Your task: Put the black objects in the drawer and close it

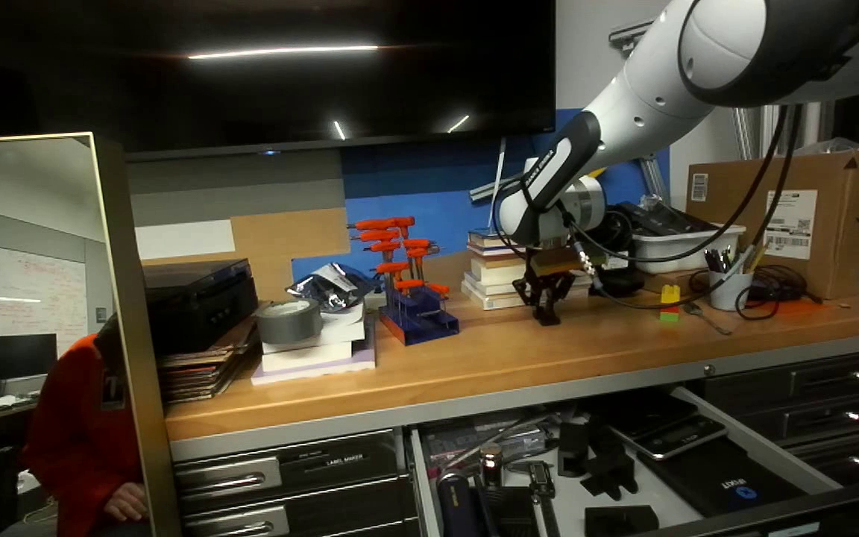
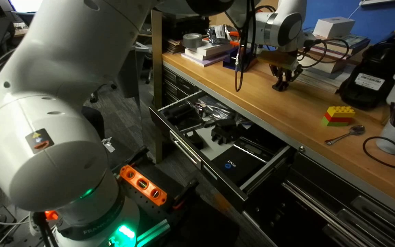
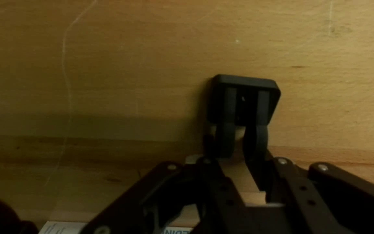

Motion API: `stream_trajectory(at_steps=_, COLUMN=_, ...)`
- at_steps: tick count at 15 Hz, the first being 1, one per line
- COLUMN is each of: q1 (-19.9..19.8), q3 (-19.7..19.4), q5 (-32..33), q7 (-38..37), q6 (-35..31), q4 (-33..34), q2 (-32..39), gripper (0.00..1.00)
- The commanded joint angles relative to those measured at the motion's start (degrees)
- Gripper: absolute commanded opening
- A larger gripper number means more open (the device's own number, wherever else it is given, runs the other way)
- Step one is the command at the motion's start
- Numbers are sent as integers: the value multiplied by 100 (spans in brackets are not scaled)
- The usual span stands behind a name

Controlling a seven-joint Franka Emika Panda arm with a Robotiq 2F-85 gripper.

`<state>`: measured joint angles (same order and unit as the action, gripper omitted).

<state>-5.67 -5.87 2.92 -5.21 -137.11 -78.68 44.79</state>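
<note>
On the wooden worktop [image 1: 437, 373] above and behind the open black-fronted metal drawer [image 2: 186, 148], the black two-finger gripper [image 3: 246, 93] pinches a matte-black blocky piece [image 3: 246, 84], jaws nearly together, presumably for lifting; the drawer likely stands open to receive it.

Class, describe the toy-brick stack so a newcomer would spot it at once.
Find the long wooden worktop above the open drawer. On it, beside the metal spoon and near the white pen cup, stands the small toy-brick stack. Unlike those two, it is blocky and banded: yellow on top, red between, green below.
</note>
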Motion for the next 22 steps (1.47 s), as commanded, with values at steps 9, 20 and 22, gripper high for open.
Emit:
stream_trajectory(at_steps=9, q1=159, q3=105, q5=-7, q7=158, q6=1439, q4=-1631, q2=-1462, gripper=18)
stream_trajectory(at_steps=20, q1=174, q3=533, q5=-658, q7=422, q6=368, q4=-4521, q2=-3119, gripper=18)
stream_trajectory(at_steps=22, q1=190, q3=599, q5=-918, q7=440, q6=-132, q4=-4955, q2=-3259, gripper=18)
